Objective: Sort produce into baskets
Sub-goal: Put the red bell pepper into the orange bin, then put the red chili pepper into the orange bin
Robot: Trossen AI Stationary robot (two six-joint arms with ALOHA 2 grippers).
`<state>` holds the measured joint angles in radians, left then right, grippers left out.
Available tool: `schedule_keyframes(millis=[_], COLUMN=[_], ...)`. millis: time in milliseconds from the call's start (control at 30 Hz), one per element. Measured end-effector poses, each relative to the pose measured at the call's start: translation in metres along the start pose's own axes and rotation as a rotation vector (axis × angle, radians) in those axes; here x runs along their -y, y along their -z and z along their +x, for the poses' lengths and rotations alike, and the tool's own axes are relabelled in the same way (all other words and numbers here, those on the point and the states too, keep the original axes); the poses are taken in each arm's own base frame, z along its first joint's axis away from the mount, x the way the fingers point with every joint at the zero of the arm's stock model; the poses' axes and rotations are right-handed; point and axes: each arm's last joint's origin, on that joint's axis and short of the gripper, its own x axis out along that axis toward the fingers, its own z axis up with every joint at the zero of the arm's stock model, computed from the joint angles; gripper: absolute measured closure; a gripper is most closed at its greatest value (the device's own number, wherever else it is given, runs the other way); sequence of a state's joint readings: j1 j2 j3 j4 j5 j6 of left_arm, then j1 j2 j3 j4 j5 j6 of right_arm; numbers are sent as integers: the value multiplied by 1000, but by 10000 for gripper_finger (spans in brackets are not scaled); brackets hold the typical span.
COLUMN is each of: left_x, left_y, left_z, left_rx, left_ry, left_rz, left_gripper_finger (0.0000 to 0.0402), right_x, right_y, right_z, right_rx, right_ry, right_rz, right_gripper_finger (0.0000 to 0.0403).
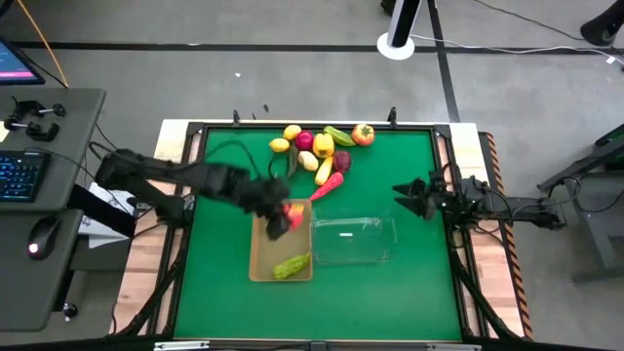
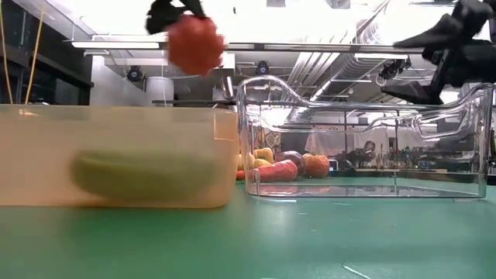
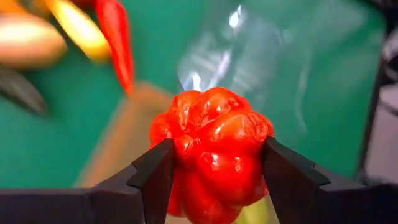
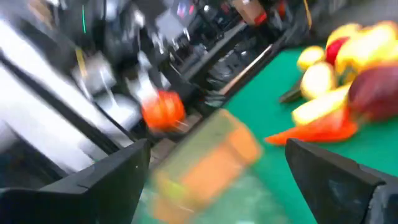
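The left gripper [image 1: 283, 216] pinches a lumpy red pepper [image 3: 210, 152] between its fingers, holding it in the air directly above the tan bin [image 1: 259, 261], which lies straight below. The bin's long axis runs toward the near table edge; a green cucumber [image 1: 292, 264] lies crosswise inside. The clear bin [image 1: 353, 241] sits just beside it. The right gripper [image 1: 408, 198] hangs spread open and empty, farther off.

The worktop [image 1: 390, 292] is covered by a green mat inside a dark frame. To its left stands a grey desk [image 1: 58, 253] carrying a keyboard [image 1: 19, 175] and a mouse [image 1: 39, 239]. A white round stand base [image 1: 398, 44] rests on the floor beyond the worktop.
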<state>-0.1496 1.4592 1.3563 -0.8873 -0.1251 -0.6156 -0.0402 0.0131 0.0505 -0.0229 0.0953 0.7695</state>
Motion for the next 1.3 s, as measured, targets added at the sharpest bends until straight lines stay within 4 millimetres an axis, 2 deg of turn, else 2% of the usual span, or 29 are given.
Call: schedule_keyframes(millis=[100, 233, 333, 500, 633, 767, 900, 1067, 1200, 1300], left_x=[10, 7, -2, -9, -22, -32, -43, -66, -89, -102], left_y=[33, 62, 69, 55, 45, 24, -1, -19, -28, -33], left_z=[13, 33, 48, 54, 55, 47, 29, 6, -14, -23], left_rx=[-73, -145, -160, -125, -138, -99, 33, 169, 265, 305], left_ry=[-18, -67, -59, 15, 21, 54, 68, 62, 38, 48], left_rz=[-66, -169, -222, -253, -231, -187, -136, -134, -164, -169], left_gripper_finger=[201, 185, 159, 110, 88, 86, 86, 86, 85, 85], right_x=[-1, -4, -12, -29, -36, -34, -30, -51, -72, -83], right_y=[-2, -7, -16, -35, -42, -40, -41, -58, -70, -73], right_z=[0, 0, -2, -9, -8, 3, 18, 51, 90, 121], right_rx=[25, 94, 193, 393, 465, 459, 541, 486, 316, 117], right_ry=[-7, -24, -101, -296, -363, -313, -147, -77, -32, 42], right_rz=[231, 284, 273, 204, 186, 197, 259, 208, 90, -3], right_gripper_finger=[38, 38, 38, 38, 38, 38, 38, 38, 38, 38])
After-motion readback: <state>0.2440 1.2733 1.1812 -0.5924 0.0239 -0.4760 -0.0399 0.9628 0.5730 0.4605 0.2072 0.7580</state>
